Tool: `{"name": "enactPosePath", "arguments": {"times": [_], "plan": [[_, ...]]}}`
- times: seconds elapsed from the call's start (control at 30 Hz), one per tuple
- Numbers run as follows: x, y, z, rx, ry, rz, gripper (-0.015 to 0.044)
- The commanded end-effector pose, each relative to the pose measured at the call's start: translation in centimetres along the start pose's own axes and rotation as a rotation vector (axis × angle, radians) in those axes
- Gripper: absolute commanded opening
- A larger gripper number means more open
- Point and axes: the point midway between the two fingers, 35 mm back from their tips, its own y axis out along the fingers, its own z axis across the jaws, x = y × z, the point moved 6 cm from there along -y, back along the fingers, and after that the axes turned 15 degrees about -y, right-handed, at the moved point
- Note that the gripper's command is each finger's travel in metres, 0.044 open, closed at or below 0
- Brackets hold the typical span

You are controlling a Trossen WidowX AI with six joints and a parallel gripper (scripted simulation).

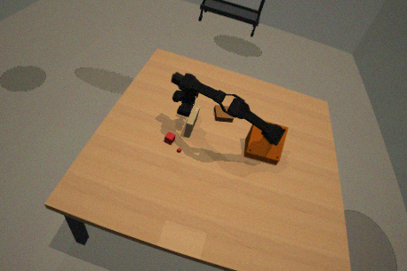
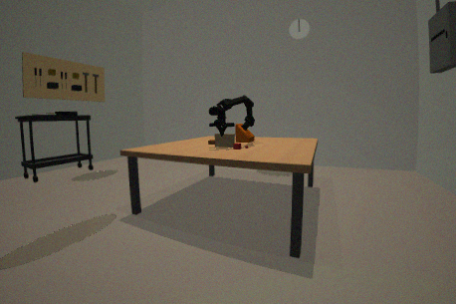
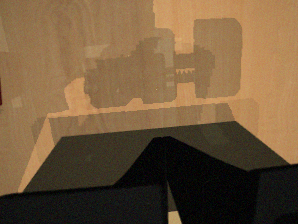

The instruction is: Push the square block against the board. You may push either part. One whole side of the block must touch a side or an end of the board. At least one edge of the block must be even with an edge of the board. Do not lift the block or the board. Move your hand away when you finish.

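Observation:
The brown square block [image 1: 224, 117] [image 2: 212, 143] lies flat on the table. The pale board [image 1: 191, 124] [image 2: 226, 141] stands on its long edge, with a gap between it and the block in the top view. Its dark shaded side [image 3: 95, 161] fills the lower middle of the wrist view. My gripper [image 2: 222, 135] [image 3: 162, 145] is shut and empty, pointing down. Its tips are at the board's top edge in the exterior view; whether they touch it cannot be told. In the top view the fingertips are hidden by the gripper body. The block does not show in the wrist view.
A red cube [image 1: 170, 138] [image 2: 237, 146] and a tiny red piece [image 1: 179, 150] [image 2: 246, 147] lie near the board, on the side away from the block. An orange box [image 1: 262, 147] [image 2: 243, 134] stands at the arm's base. The arm reaches over the block in the top view.

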Motion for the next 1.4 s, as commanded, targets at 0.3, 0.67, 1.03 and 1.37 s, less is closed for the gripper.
{"name": "enactPosePath", "arguments": {"times": [0.3,0.67,1.03,1.37], "plan": [[-1.6,0.2,0.4,0.004,0.005,0.003,0.0000],[-3.1,0.2,0.8,0.005,0.006,0.003,0.0000],[-4.8,0.2,1.3,0.005,0.007,0.004,0.0000],[-5.6,0.3,1.5,0.005,0.007,0.005,0.0000]]}}
